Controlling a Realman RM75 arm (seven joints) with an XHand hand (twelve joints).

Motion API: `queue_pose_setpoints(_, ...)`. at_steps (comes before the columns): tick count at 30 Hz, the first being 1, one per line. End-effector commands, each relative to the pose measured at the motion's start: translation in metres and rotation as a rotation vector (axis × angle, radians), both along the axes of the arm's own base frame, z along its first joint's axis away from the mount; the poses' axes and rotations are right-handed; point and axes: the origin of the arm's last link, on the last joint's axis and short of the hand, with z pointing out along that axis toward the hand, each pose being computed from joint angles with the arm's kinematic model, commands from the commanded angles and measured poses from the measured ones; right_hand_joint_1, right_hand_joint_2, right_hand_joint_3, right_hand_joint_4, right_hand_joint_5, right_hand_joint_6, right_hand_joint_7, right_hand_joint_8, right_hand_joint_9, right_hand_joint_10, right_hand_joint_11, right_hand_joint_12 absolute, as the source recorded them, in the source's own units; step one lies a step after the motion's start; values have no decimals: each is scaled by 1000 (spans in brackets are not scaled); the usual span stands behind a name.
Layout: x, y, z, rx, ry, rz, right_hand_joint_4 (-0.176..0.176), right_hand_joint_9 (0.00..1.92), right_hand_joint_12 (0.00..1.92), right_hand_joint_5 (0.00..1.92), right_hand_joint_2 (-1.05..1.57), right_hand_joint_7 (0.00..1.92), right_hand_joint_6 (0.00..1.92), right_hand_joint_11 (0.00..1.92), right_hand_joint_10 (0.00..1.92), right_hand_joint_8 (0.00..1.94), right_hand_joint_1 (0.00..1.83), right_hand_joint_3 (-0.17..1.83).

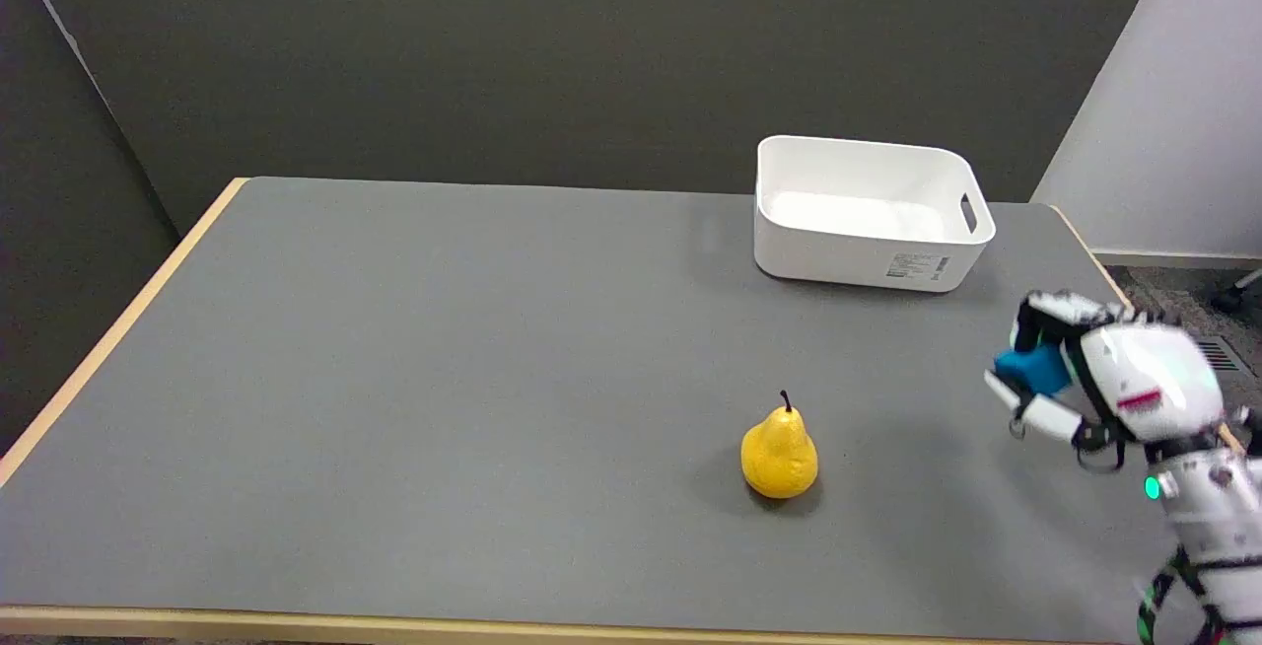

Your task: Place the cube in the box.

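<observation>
- The table (394, 379) has a grey top with a light wooden edge along its left and near sides.
- A yellow pear (779, 451) stands upright on the table, stalk up, toward the near edge and right of centre.
- The white box (868, 260) sits at the far right of the table, open side up, with a slot handle in its right wall and a small label on its near wall.
- The right hand (1094, 374) is in the air over the table's right edge, nearer than the box and well apart from it; the picture is slightly blurred here.
- Its fingers (1045, 416) are curled around the blue cube (1030, 369), gripping it from above and below, so the cube is off the table.
</observation>
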Motion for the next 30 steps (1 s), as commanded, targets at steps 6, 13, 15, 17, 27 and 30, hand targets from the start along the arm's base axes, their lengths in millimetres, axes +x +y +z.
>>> queue_pose_setpoints(6, 194, -174, 3, 115, 334, 292, 85, 1023, 1921, 679, 1061, 916, 1548, 777, 1921, 1810, 910, 486)
queue_pose_setpoints(13, 198, -274, 4, 91, 280, 208, 92, 1045, 1921, 672, 1059, 914, 1560, 772, 1921, 1817, 903, 498)
queue_pose_setpoints(15, 187, -296, 6, 75, 267, 152, 94, 1048, 1921, 672, 1060, 914, 1560, 772, 1921, 1825, 901, 496)
queue_pose_setpoints(17, 169, -317, 8, 52, 245, 81, 94, 1049, 1921, 672, 1060, 914, 1559, 772, 1921, 1822, 902, 496)
queue_pose_setpoints(27, 74, -359, 5, -12, 119, -208, 111, 1017, 1921, 665, 1071, 909, 1564, 753, 1921, 1819, 889, 480)
queue_pose_setpoints(30, 51, -355, 2, -17, 96, -259, 115, 1008, 1921, 664, 1070, 903, 1566, 751, 1921, 1822, 886, 483)
